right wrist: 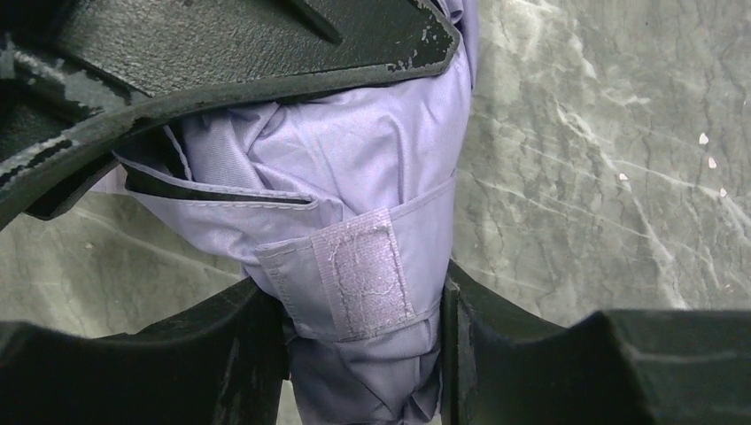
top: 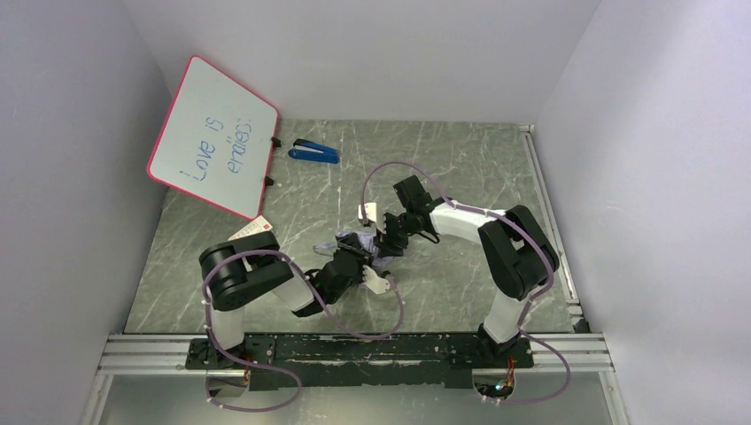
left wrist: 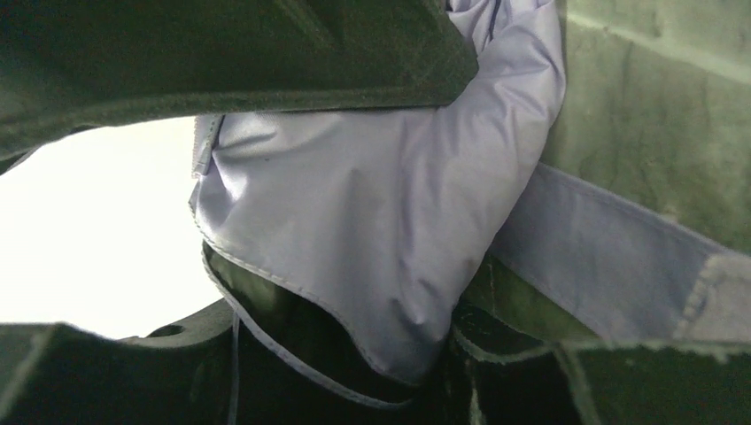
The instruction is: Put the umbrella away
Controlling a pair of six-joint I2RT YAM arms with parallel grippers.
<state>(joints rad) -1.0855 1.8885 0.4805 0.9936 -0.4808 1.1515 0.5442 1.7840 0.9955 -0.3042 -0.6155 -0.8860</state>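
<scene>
From my station, I see the compact folding umbrella of pale lilac fabric (top: 361,243) gathered into a bundle near the middle of the grey marbled table (top: 460,177). It lies just in front of both arms, with a gripper on each side of it.

The left gripper (top: 352,262) is part-way closed and is opening, letting go of a fold of the lilac canopy. In its wrist view the cloth fills the gap and bulges out past the other gripper's finger, and the flat lilac closing strap (left wrist: 611,257) runs off to one side. I read that as a release of the loose fabric.

The right gripper (top: 383,244) stands about half closed around the rolled body of the umbrella, its fingers against the cloth on the left and right. It sits just where the strap's fuzzy fastening patch (right wrist: 363,274) lies flat on the roll. That placement makes sense to me: squeezing the roll there holds the pleats tight under the strap.

I judge the canopy mostly collapsed and wrapped, though I cannot tell whether the patch is fastened. Well apart, toward the far edge, are a blue stapler-like object (top: 314,152) and a pink-rimmed whiteboard (top: 212,137), neither involved.
</scene>
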